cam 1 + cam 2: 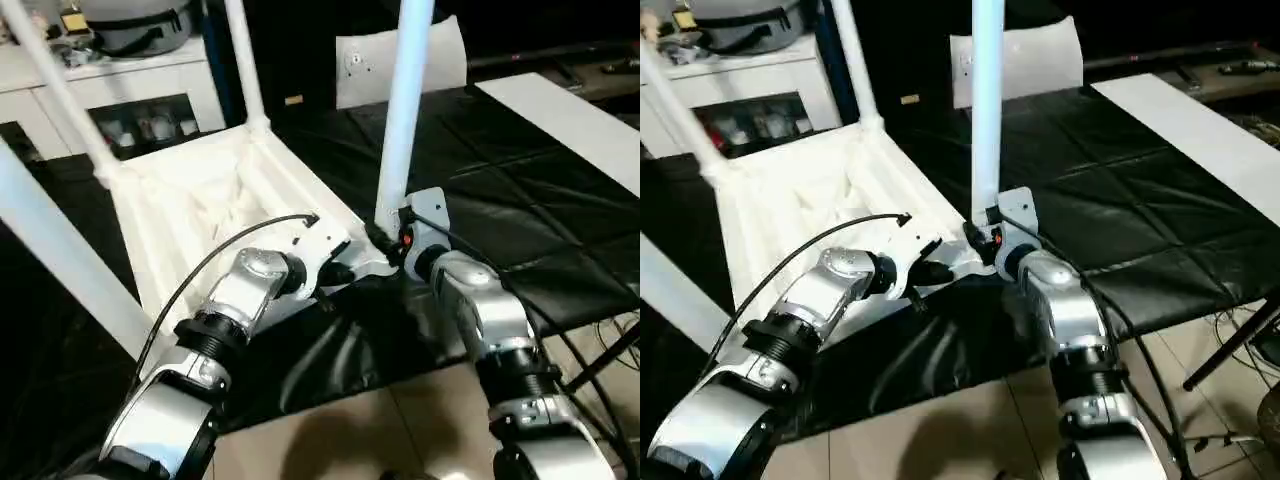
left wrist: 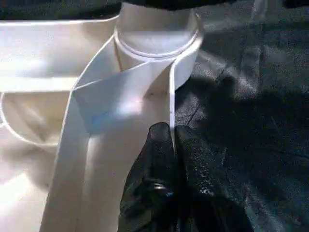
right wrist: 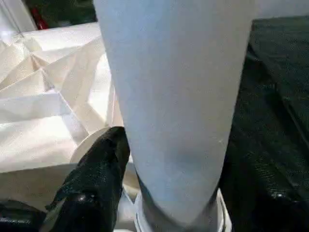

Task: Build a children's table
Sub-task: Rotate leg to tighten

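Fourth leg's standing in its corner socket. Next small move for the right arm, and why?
Probably let go of the leg and back away, since it's standing in its socket. The right gripper sits at its base by the corner socket, and the left gripper pinches the tabletop's rim, bracing it.

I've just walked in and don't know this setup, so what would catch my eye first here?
The white tabletop lies upside down on the black-covered work table, ribbed underside up, with white legs rising from its corners. The nearest leg stands upright in the near corner socket, and the right gripper sits at its base. The left gripper pinches the tabletop's thin edge beside that socket.
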`<state>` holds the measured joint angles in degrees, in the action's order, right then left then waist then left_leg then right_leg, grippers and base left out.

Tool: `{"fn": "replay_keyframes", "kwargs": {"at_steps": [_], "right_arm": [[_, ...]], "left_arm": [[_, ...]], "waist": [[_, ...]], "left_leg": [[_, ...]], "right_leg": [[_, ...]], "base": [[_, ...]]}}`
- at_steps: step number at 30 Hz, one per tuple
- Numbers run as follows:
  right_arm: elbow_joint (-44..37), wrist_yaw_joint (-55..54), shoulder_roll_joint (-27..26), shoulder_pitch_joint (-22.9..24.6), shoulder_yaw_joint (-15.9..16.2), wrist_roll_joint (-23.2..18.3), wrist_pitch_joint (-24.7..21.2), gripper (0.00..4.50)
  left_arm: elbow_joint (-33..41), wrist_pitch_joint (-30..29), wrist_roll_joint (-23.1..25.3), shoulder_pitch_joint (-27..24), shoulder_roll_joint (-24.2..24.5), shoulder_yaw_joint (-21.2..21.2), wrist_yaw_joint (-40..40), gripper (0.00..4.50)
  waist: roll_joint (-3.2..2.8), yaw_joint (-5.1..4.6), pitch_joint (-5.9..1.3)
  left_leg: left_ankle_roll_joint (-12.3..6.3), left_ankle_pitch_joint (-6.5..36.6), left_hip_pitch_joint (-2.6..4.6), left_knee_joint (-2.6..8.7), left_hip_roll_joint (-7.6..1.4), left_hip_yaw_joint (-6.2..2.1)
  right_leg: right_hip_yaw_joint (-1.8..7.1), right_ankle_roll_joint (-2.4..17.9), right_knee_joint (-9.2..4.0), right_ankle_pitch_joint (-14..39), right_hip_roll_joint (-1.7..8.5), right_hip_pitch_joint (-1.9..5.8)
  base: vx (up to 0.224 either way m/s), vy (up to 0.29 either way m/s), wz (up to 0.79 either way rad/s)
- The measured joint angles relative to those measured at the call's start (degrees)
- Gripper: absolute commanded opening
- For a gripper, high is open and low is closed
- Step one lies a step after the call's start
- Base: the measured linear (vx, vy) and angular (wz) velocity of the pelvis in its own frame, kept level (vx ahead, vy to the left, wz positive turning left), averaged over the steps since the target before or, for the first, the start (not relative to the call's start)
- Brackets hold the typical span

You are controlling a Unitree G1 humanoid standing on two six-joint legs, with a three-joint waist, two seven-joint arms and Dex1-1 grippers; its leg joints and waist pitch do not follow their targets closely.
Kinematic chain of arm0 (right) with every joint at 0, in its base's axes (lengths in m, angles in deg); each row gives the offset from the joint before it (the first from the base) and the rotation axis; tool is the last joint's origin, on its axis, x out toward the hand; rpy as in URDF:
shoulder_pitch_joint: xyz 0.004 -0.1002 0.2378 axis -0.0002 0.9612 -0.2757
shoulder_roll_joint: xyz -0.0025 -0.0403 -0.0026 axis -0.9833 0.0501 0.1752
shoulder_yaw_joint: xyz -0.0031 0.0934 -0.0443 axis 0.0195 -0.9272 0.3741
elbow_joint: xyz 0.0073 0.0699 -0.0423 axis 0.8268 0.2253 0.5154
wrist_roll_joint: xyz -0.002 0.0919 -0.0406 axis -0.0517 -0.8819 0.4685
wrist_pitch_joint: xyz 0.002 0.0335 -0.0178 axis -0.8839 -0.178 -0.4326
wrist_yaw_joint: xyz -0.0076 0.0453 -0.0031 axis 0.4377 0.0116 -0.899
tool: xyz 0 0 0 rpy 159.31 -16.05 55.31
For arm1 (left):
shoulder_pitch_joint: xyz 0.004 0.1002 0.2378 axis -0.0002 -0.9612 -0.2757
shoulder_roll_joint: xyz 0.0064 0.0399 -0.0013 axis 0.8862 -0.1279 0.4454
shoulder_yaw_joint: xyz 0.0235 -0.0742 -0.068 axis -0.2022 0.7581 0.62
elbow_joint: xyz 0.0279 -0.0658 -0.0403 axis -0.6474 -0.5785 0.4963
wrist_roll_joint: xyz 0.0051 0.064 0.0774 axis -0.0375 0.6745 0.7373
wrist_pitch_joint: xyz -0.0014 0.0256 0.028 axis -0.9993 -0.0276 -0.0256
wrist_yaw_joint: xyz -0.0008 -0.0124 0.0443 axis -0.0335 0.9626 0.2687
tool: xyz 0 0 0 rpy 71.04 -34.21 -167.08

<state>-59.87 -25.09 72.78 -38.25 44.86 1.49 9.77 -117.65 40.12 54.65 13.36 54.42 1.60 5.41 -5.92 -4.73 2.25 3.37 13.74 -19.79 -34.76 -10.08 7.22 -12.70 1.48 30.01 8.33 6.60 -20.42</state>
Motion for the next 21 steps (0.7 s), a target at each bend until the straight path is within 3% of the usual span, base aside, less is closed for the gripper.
{"fn": "replay_keyframes", "kwargs": {"at_steps": [3, 7, 12, 15, 16, 21], "right_arm": [[-1.66, 3.17, 1.27, 3.02, -0.35, -1.74, 1.63, 3.21], [-7.30, 11.51, 6.42, 9.10, 1.03, -4.01, 3.71, 3.56], [-12.40, 18.81, 10.98, 14.87, 2.12, -5.65, 4.02, 4.01], [-18.04, 24.33, 15.19, 20.39, 1.46, -9.22, 3.00, 4.19], [-19.20, 25.84, 16.27, 22.02, 0.92, -10.28, 2.54, 4.39], [-24.26, 28.54, 17.78, 26.00, 0.47, -13.00, 2.22, 4.39]], "left_arm": [[1.76, 2.37, -0.41, -0.34, 2.14, -0.92, -3.73, 0.00], [2.30, 8.07, -0.45, -0.92, 6.19, -2.77, -9.52, 0.00], [1.54, 15.27, 0.14, -1.63, 11.17, -4.48, -17.07, 0.00], [0.57, 21.13, -0.48, -2.19, 14.28, -5.67, -23.98, 0.00], [-0.18, 22.55, -0.84, -2.18, 15.04, -5.66, -25.54, 0.00], [-3.49, 27.33, -1.51, -1.46, 15.70, -5.53, -27.54, 0.00]], "waist": [[0.14, 0.74, -0.16], [0.27, 2.93, -0.16], [0.30, 5.19, -0.12], [0.51, 6.58, -0.04], [0.63, 6.82, 0.01], [1.09, 7.10, -0.04]], "left_leg": [[-0.42, 0.05, -1.20, -0.35, 0.22, 0.02], [-0.52, 0.09, -1.70, -0.90, 0.13, 0.11], [-0.48, -0.05, -1.37, -0.86, -0.09, 0.26], [-0.30, -0.04, -1.02, -0.86, -0.09, 0.48], [-0.25, -0.02, -0.99, -0.87, -0.04, 0.52], [-0.30, -0.04, -0.89, -0.86, 0.02, 0.82]], "right_leg": [[0.42, 0.23, 1.42, 0.21, 0.27, -1.63], [0.69, 0.56, 3.17, 1.12, 0.36, -2.82], [0.79, 0.56, 3.19, 1.11, 0.15, -2.70], [0.99, 0.50, 3.09, 1.02, 0.17, -2.40], [1.12, 0.47, 3.08, 1.00, 0.17, -2.36], [1.46, 0.42, 3.06, 0.93, 0.19, -2.40]], "base": [[0.018, 0.000, 0.02], [0.000, 0.000, 0.00], [0.000, 0.000, 0.00], [0.000, 0.000, 0.00], [0.000, 0.000, 0.00], [0.000, 0.000, 0.00]]}}
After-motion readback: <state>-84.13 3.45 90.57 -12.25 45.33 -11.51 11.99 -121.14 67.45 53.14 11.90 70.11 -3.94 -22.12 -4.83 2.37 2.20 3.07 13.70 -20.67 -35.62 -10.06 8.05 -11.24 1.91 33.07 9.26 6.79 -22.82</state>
